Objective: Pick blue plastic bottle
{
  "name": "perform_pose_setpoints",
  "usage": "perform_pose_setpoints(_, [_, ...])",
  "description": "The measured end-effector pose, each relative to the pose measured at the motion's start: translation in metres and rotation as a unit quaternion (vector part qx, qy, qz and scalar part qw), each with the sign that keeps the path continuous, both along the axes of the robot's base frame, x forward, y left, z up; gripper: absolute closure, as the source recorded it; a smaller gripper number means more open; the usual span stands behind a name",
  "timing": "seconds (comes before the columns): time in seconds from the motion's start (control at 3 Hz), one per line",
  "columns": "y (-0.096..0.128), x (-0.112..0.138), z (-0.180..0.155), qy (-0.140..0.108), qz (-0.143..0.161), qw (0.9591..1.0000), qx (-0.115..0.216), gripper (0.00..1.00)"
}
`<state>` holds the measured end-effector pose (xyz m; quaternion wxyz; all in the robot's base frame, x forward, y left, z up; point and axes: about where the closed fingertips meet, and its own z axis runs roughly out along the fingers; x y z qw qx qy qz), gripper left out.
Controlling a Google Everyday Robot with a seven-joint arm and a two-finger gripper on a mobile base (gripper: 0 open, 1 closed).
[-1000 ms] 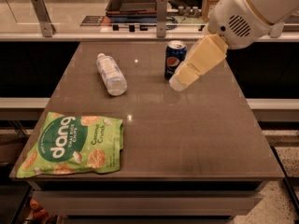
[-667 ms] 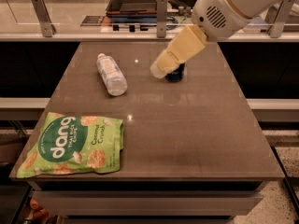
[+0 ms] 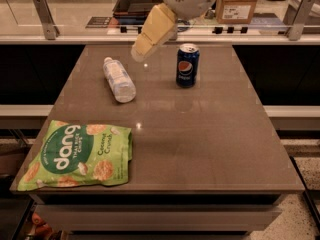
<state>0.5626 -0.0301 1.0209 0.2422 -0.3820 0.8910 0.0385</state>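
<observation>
My gripper (image 3: 141,50) has swung left off the one Pepsi can (image 3: 187,65) to near the one blue plastic bottle (image 3: 119,79), one chip bag (image 3: 80,155) in front, and it is empty, though I cannot tell whether it is open or closed.

Blue plastic bottle (image 3: 119,79) (pale label) lies flat, near the pincer (image 3: 141,51).

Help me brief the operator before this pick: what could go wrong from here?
The gripper hovers over the table, between the blue plastic bottle and the Pepsi can.
1. The bottle lies on its side, so an off-centre touch could roll it away.
2. The can stands upright just to the right of the gripper; a sideways sweep might tip it.
3. The can is blue too and could be taken by mistake.
</observation>
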Motion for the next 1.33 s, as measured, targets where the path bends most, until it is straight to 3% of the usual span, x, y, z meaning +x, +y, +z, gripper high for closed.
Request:
perform_pose_setpoints(0.33, [0.008, 0.004, 0.001, -0.001, -0.017, 0.9996, -0.024, 0.0])
perform_pose_setpoints(0.67, [0.007, 0.01, 0.003, -0.005, -0.021, 0.9996, -0.02, 0.0])
perform_pose_setpoints(1.0, [0.028, 0.019, -0.015, 0.002, -0.024, 0.9997, 0.008, 0.0])
perform_pose_setpoints(1.33, [0.067, 0.032, -0.041, 0.017, -0.022, 0.9988, 0.04, 0.0])
